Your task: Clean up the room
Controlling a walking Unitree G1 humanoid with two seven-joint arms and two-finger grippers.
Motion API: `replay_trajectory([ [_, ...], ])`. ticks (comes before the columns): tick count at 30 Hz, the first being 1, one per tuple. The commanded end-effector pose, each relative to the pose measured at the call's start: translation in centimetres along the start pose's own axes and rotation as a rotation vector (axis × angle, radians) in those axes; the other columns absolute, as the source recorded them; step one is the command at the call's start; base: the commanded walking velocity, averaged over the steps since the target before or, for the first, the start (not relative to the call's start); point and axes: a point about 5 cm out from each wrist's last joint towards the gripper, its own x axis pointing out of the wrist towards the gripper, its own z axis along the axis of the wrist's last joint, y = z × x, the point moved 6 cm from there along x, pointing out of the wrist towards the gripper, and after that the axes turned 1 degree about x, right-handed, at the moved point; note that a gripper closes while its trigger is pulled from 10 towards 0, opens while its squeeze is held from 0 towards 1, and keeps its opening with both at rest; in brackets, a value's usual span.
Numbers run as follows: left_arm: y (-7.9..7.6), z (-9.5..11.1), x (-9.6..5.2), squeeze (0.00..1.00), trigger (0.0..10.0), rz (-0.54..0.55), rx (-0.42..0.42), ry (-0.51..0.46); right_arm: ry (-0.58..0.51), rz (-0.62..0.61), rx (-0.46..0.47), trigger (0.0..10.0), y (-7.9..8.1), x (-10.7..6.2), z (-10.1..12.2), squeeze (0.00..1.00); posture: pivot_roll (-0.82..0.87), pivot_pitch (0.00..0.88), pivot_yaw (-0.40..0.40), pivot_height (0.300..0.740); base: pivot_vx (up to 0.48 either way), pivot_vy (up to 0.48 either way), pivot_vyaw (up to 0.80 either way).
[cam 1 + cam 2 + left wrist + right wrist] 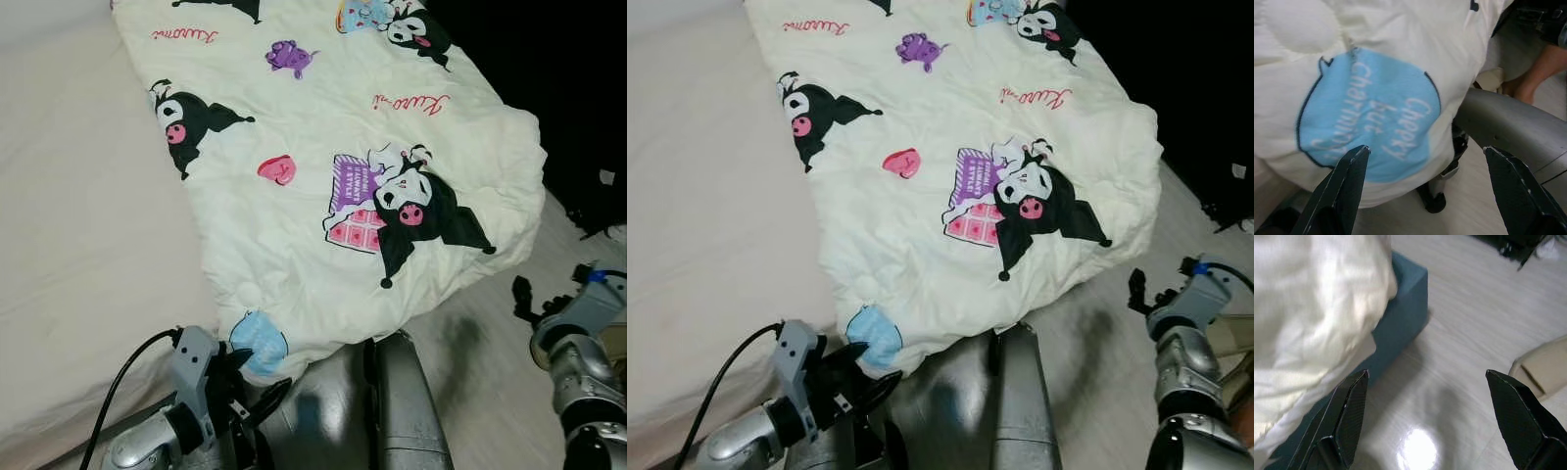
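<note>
The blanket (323,186) lies crumpled across the bed (69,245), its corner overhanging. The left pincer (1425,161) gapes beside that corner; the right pincer (1425,396) gapes above the floor (1474,318). Grabbing only 1 loose layer risks slipping.

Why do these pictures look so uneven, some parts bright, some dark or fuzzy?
Eye views: the blanket is brightly lit, the far right corner nearly black. Left wrist view: the blue patch looks soft. Right wrist view: a glare spot on the floor, the blanket washed out.
</note>
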Motion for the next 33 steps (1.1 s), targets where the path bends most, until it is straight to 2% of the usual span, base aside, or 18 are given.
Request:
replay_trajectory([
  [1, 0.3, -1.5, -0.5, 0.00, 10.0, 0.040, -0.026, 0.044, 0.019, -0.047, 0.004, 10.0, -1.2, -0.4, -0.6, 0.00, -0.12, 0.377, 0.064, 0.577, 0.000, 0.000, 0.00],
  [3, 0.5, -1.6, -0.5, 0.00, 10.0, 0.051, -0.026, 0.047, 0.010, -0.049, 0.004, 10.0, -1.2, -0.4, -0.4, 0.00, -0.12, 0.377, 0.064, 0.577, 0.000, 0.000, 0.00],
  [4, 1.3, -2.1, -0.3, 0.00, 10.0, 0.095, -0.031, 0.060, -0.004, -0.020, -0.004, 10.0, -0.8, -0.3, 0.0, 0.00, -0.13, 0.352, 0.061, 0.577, 0.000, 0.000, 0.00],
  [6, 1.6, -2.2, -0.2, 0.00, 10.0, 0.112, -0.038, 0.059, -0.007, -0.005, -0.027, 10.0, -0.6, -0.3, 0.0, 0.00, -0.13, 0.348, 0.060, 0.577, 0.000, 0.000, 0.00],
  [7, 2.3, -2.5, 0.1, 0.00, 10.0, 0.148, -0.058, 0.051, -0.003, 0.011, -0.038, 10.0, -0.1, -0.3, -0.3, 0.00, -0.13, 0.327, 0.056, 0.586, 0.000, 0.000, 0.00],
  [9, 2.6, -2.7, 0.2, 0.00, 10.0, 0.166, -0.068, 0.049, -0.001, 0.016, -0.041, 10.0, 0.1, -0.3, -0.4, 0.00, -0.13, 0.322, 0.055, 0.591, 0.000, 0.000, 0.00],
  [10, 3.4, -3.3, 0.1, 0.00, 10.0, 0.206, -0.089, 0.054, 0.007, 0.023, -0.039, 10.0, 0.4, -0.3, -0.7, 0.00, -0.13, 0.295, 0.051, 0.596, 0.000, 0.000, 0.00],
  [11, 3.4, -3.3, 0.1, 0.00, 10.0, 0.206, -0.089, 0.054, 0.007, 0.023, -0.039, 10.0, 0.4, -0.3, -0.7, 0.00, -0.13, 0.295, 0.051, 0.596, 0.000, 0.000, 0.00],
  [12, 3.9, -3.7, 0.1, 0.00, 10.0, 0.232, -0.104, 0.058, 0.012, 0.028, -0.039, 10.0, 0.6, -0.3, -0.9, 0.00, -0.13, 0.295, 0.051, 0.601, 0.000, 0.000, 0.00],
  [14, 6.3, -6.7, -1.2, 0.00, 10.0, 0.366, -0.178, 0.121, 0.058, 0.047, -0.043, 10.0, 1.7, -0.4, -2.4, 0.00, -0.13, 0.246, 0.045, 0.616, 0.000, 0.000, 0.00],
  [17, 7.0, -7.8, -1.8, 0.00, 10.0, 0.412, -0.200, 0.152, 0.073, 0.053, -0.042, 10.0, 2.0, -0.5, -3.0, 0.00, -0.13, 0.240, 0.045, 0.620, 0.000, 0.000, 0.00],
  [19, 8.5, -11.4, -4.1, 0.00, 10.0, 0.539, -0.287, 0.250, 0.134, 0.075, -0.053, 10.0, 3.0, -1.1, -5.2, 0.00, -0.13, 0.194, 0.039, 0.630, 0.000, 0.000, 0.00],
  [20, 8.5, -11.4, -4.1, 0.00, 10.0, 0.539, -0.287, 0.250, 0.134, 0.075, -0.053, 10.0, 3.0, -1.1, -5.2, 0.00, -0.13, 0.194, 0.039, 0.630, 0.000, 0.000, 0.00],
  [22, 9.0, -15.1, -7.1, 0.00, 10.0, 0.664, -0.370, 0.363, 0.199, 0.102, -0.055, 10.0, 3.9, -2.0, -7.8, 0.00, -0.13, 0.163, 0.039, 0.640, 0.000, 0.000, 0.00],
  [23, 9.0, -15.1, -7.1, 0.00, 10.0, 0.664, -0.370, 0.363, 0.199, 0.102, -0.055, 10.0, 3.9, -2.0, -7.8, 0.00, -0.13, 0.163, 0.039, 0.640, 0.000, 0.000, 0.00],
  [26, 8.5, -18.3, -10.0, 0.00, 10.0, 0.757, -0.430, 0.480, 0.260, 0.118, -0.055, 10.0, 4.5, -3.0, -10.1, 0.00, -0.13, 0.134, 0.046, 0.655, 0.000, 0.000, 0.00],
  [31, 8.0, -19.8, -11.5, 0.00, 10.0, 0.799, -0.463, 0.540, 0.295, 0.120, -0.056, 10.0, 4.6, -3.6, -11.3, 0.00, -0.14, 0.108, 0.050, 0.665, 0.000, 0.000, 0.00],
  [33, 7.6, -20.9, -12.6, 0.00, 10.0, 0.840, -0.499, 0.581, 0.327, 0.118, -0.063, 10.0, 4.4, -4.2, -12.3, 0.00, -0.14, 0.093, 0.052, 0.674, 0.000, 0.000, 0.00],
])
